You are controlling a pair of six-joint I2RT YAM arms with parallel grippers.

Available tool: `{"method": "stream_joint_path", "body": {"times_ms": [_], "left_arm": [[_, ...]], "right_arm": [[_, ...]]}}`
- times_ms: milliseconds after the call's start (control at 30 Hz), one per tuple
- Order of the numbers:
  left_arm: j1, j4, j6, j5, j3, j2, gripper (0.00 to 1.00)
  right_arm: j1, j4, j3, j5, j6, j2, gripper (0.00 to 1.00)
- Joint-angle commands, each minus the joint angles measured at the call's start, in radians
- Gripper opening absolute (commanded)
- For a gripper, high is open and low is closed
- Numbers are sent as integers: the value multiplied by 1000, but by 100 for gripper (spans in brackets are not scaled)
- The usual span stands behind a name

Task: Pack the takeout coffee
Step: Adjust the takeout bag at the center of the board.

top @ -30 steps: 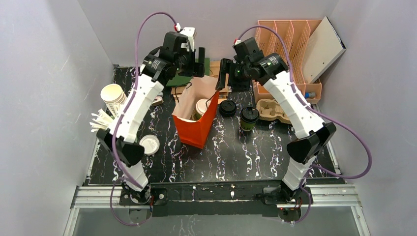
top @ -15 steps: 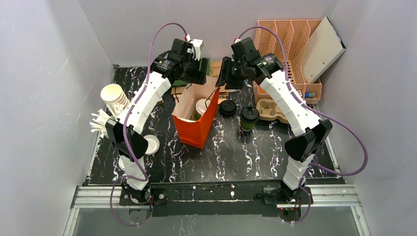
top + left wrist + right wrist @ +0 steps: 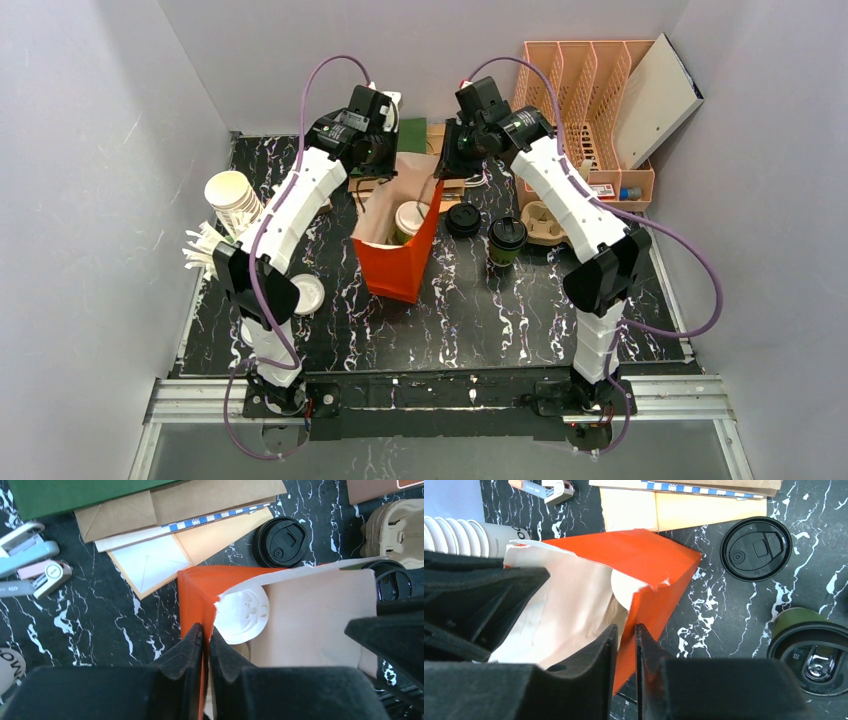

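Note:
The takeout coffee (image 3: 507, 240), a dark green cup with a black lid, stands on the table right of the orange paper bag (image 3: 400, 265); it also shows at the lower right of the right wrist view (image 3: 811, 655). A cup with a white lid (image 3: 410, 218) sits inside the bag. My left gripper (image 3: 206, 630) is shut on the bag's far left wall (image 3: 192, 590). My right gripper (image 3: 626, 628) is pinched on the bag's far right wall (image 3: 644, 560). Seen from above, the left gripper (image 3: 385, 160) and the right gripper (image 3: 447, 165) face each other across the bag's mouth.
A loose black lid (image 3: 463, 220) lies between bag and coffee. A cardboard cup carrier (image 3: 550, 222) sits right of them, a peach file rack (image 3: 590, 90) behind. Envelopes (image 3: 165, 555) and a stapler (image 3: 30, 560) lie behind the bag. A stack of white cups (image 3: 232, 200) lies left.
The left gripper has come down and the right gripper inward to the bag's far rim, and both have closed on its walls. The bag and the coffee have stayed in place.

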Motion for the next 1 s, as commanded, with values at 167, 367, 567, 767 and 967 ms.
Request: {"method": "stream_joint_path", "body": {"times_ms": [167, 367, 567, 767, 967], "left_arm": [[-1, -113, -321, -4, -52, -149, 5], [-1, -10, -483, 2, -280, -283, 12], [-1, 7, -472, -68, -310, -327, 35], [-1, -4, -409, -87, -265, -325, 57], [-1, 7, -223, -127, -191, -332, 72]], "right_arm": [[0, 50, 115, -5, -88, 58, 9], [0, 73, 129, -43, -140, 64, 13], [1, 52, 171, -17, -220, 47, 42], [0, 68, 96, 41, -291, -72, 90], [-1, 147, -150, 210, -307, -277, 98]]}}
